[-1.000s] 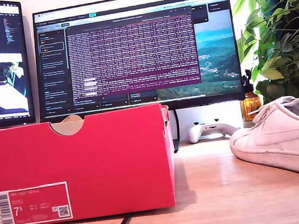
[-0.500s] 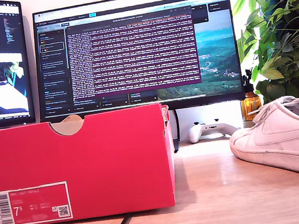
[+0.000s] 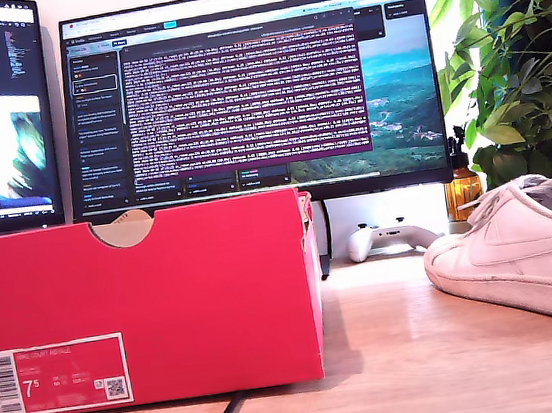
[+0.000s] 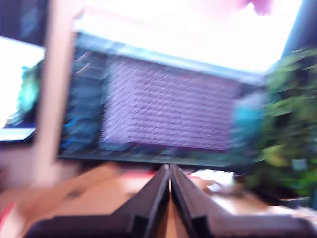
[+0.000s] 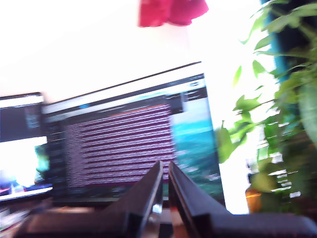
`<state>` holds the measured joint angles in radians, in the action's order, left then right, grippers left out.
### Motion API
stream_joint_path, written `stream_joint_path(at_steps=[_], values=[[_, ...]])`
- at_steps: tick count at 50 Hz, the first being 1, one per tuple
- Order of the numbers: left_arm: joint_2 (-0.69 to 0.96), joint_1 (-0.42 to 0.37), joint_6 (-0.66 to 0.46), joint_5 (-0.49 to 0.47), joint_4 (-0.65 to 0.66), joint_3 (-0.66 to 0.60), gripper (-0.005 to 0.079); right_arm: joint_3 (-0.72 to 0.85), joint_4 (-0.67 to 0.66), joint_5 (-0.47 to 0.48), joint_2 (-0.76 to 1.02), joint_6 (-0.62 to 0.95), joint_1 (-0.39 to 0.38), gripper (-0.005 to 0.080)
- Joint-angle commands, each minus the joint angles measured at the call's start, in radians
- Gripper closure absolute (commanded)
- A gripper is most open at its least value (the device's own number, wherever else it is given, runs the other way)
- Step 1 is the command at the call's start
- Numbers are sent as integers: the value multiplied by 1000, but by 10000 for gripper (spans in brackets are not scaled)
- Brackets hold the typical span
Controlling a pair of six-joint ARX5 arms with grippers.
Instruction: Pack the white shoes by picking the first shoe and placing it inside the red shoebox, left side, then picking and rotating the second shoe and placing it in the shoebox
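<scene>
A red shoebox (image 3: 145, 308) stands on the desk (image 3: 405, 352) at the exterior view's left, its notched, labelled end facing the camera. One white shoe (image 3: 523, 247) rests on the desk at that view's right, well apart from the box and partly cut off by the frame. Neither arm appears there. Both wrist views are blurred, aimed at a monitor (image 3: 252, 89); the first gripper (image 4: 170, 184) and second gripper (image 5: 165, 174) seem pressed together and empty. The leather shoe looks light, with a soft upper over a stiffer sole; the heel collar likely offers the firmest hold.
</scene>
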<state>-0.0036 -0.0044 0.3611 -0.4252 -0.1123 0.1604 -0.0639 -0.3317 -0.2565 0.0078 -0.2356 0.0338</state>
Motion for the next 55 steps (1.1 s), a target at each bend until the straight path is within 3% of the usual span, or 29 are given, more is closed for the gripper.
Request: stream_joint_path(at_steps=[1, 5, 9, 11, 12, 14, 15, 24, 29, 30, 33, 41, 55], values=[[-8, -3, -10, -38, 21, 34, 762, -69, 37, -11, -5, -3, -2, 762], [0, -3, -66, -81, 137, 98, 762, -141, 166, -13, 5, -3, -2, 762], [20, -3, -226, -91, 288, 175, 762, -210, 281, -14, 32, 1, -2, 762], [42, -3, -240, -91, 365, 215, 762, -243, 321, -14, 59, 1, -2, 762], [53, -3, -337, -91, 395, 231, 762, -257, 337, -14, 74, 1, -2, 762], [84, -3, -351, -91, 463, 268, 762, -291, 370, -13, 109, 1, -2, 762], [101, -3, -460, -91, 499, 283, 762, -307, 382, -13, 130, 2, -2, 762], [265, -16, -767, -90, 736, 378, 762, -448, 477, -13, 340, 30, -1, 762], [348, -47, -859, -51, 827, 392, 762, -525, 530, -14, 464, 30, -1, 762], [364, -56, -933, -33, 845, 392, 762, -544, 542, -14, 492, 30, -1, 762], [407, -87, -1001, 24, 884, 392, 762, -593, 578, -14, 569, 30, -1, 762], [500, -186, -1085, 193, 908, 392, 762, -728, 676, -14, 764, 30, -1, 762], [695, -352, -1104, 311, 881, 392, 762, -907, 893, -13, 1014, 62, 21, 759]])
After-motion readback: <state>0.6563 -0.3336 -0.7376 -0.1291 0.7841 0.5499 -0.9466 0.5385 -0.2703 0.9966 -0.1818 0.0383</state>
